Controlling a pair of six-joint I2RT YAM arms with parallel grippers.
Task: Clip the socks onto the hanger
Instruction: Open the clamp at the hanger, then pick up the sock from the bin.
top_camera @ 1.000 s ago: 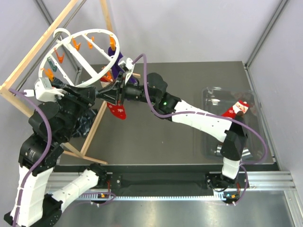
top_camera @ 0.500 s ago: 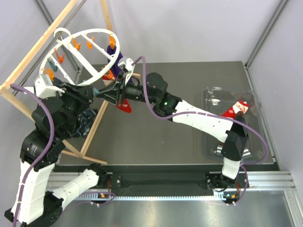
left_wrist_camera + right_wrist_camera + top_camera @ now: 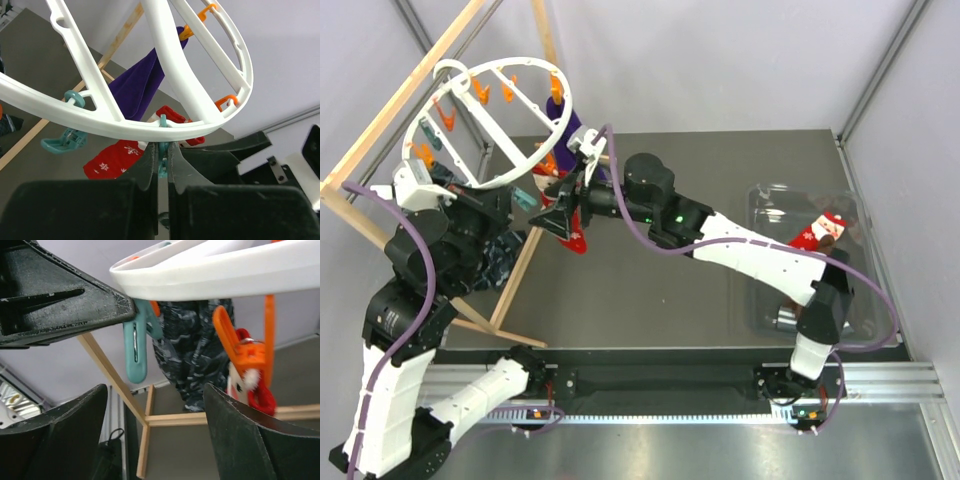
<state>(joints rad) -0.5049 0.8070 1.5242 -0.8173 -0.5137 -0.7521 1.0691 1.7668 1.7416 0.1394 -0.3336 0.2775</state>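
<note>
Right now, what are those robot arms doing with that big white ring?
They are hanging up Christmas socks. The left gripper is pinching a teal clip on the ring. The right gripper is open beside it, with a red sock dangling near an orange clip. A second sock waits in the clear tray.

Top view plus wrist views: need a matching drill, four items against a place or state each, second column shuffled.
Items
1. purple sock
2. Santa-face sock
3. left gripper
4. right gripper

Place or state
A. open
B. in the clear tray
C. shut on a teal clip
D. hanging under the white ring

Pairs: 1-D, 2-B, 3-C, 4-A
</note>
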